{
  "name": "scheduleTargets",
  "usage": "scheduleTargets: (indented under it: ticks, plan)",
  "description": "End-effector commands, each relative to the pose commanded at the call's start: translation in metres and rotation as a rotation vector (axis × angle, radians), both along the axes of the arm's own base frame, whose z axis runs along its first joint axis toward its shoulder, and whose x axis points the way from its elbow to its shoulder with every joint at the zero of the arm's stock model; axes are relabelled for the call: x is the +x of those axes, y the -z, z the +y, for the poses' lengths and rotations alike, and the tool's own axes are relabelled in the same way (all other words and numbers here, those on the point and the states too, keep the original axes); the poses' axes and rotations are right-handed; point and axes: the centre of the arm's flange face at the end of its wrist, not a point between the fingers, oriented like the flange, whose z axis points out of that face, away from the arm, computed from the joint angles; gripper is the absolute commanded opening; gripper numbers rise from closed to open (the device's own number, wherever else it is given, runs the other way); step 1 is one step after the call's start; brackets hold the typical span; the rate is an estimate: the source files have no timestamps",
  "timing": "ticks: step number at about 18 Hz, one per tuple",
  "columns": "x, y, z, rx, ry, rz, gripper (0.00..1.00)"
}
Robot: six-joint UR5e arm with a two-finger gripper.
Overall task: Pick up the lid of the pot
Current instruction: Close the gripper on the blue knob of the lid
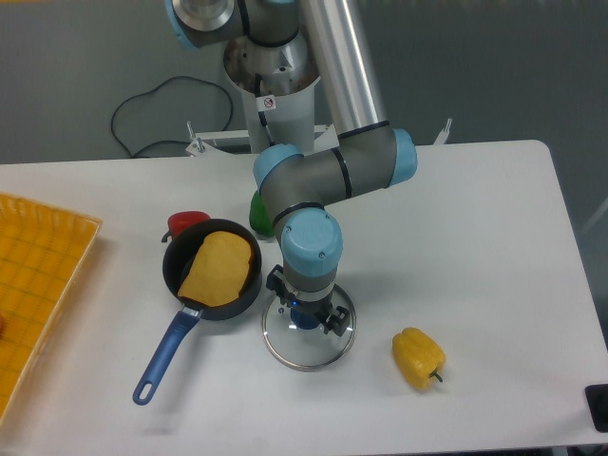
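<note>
- Lid (290, 349): clear with a metal rim, flat on the table (494, 313), toward the front of the view; 1 blue knob (304, 316) near its middle.
- Gripper (307, 304): above the lid, 2 fingers apart, 1 on each side of the knob as seen here. Contact with lid or knob: cannot tell.
- Pan (180, 251): black, left of the lid in view; blue handle (167, 352) angled toward the front.
- In pan: 1 flat yellow-orange piece (220, 271).
- Behind pan: 1 red item (187, 220); 1 green item (260, 213), partly hidden by the gripper.
- Right of lid: 1 yellow item (418, 358), well apart from the pan.
</note>
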Motion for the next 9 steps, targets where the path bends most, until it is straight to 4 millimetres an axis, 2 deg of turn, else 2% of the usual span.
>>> scheduleTargets:
  ticks: [3, 7, 9]
  plan:
    - [0.0002, -0.0008, -0.0002, 0.0, 0.002, 0.0, 0.81]
    - [-0.0003, -0.0015, 0.0001, 0.0, 0.0, 0.002, 0.54]
    - [-0.0019, -0.0041, 0.0002, 0.002, -0.001, 0.004, 0.44]
